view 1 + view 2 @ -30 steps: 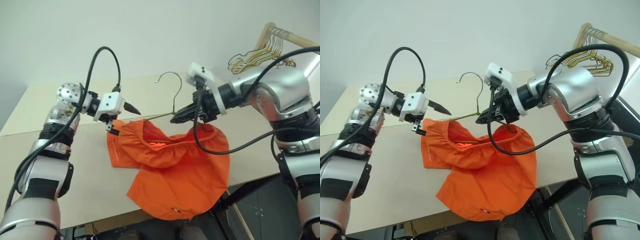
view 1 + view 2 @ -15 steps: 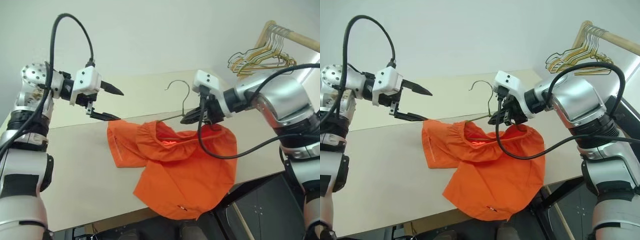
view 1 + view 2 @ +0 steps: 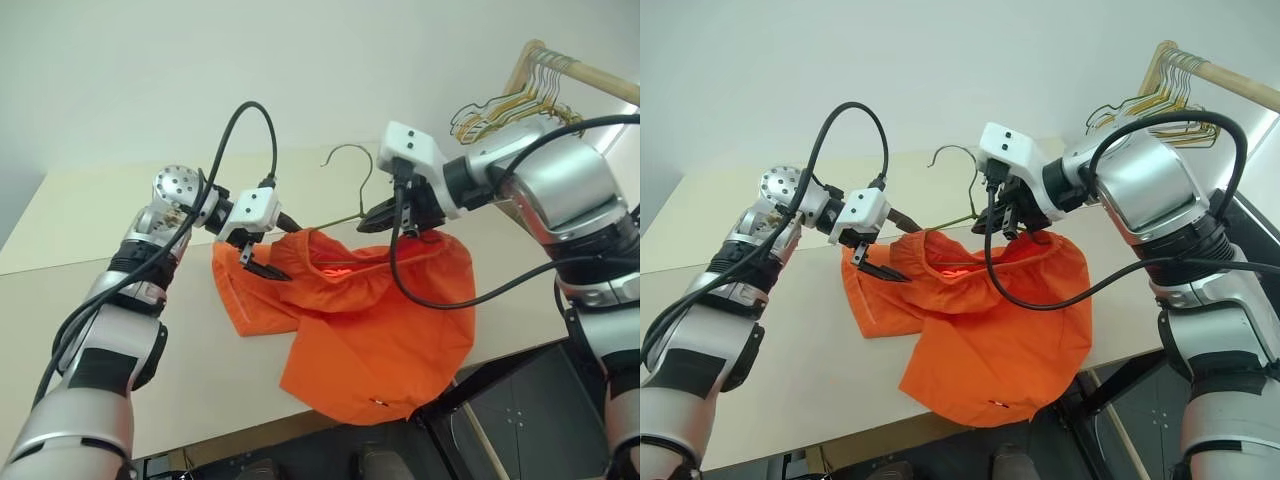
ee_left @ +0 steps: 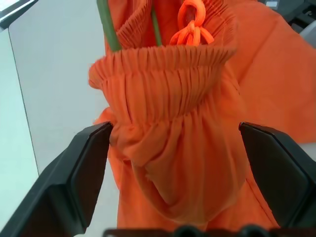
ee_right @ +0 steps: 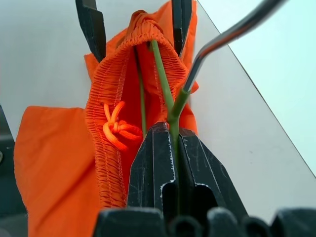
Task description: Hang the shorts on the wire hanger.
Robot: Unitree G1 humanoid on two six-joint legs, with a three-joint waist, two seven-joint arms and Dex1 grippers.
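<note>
While the right gripper [image 5: 170, 148] clamps the wire hanger [image 3: 352, 190] threaded inside the shorts [image 3: 365, 320], the left gripper [image 4: 175, 163] straddles their nine-o'clock waistband end, jaws spread, and should probably close and tug it over the hanger arm.

Plain lab-like room: bare beige table [image 3: 60, 290], wooden rack of gold hangers [image 3: 510, 105].

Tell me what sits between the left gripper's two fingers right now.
In the left wrist view, the gathered waistband end of the shorts sits between the left gripper's open fingers.
</note>
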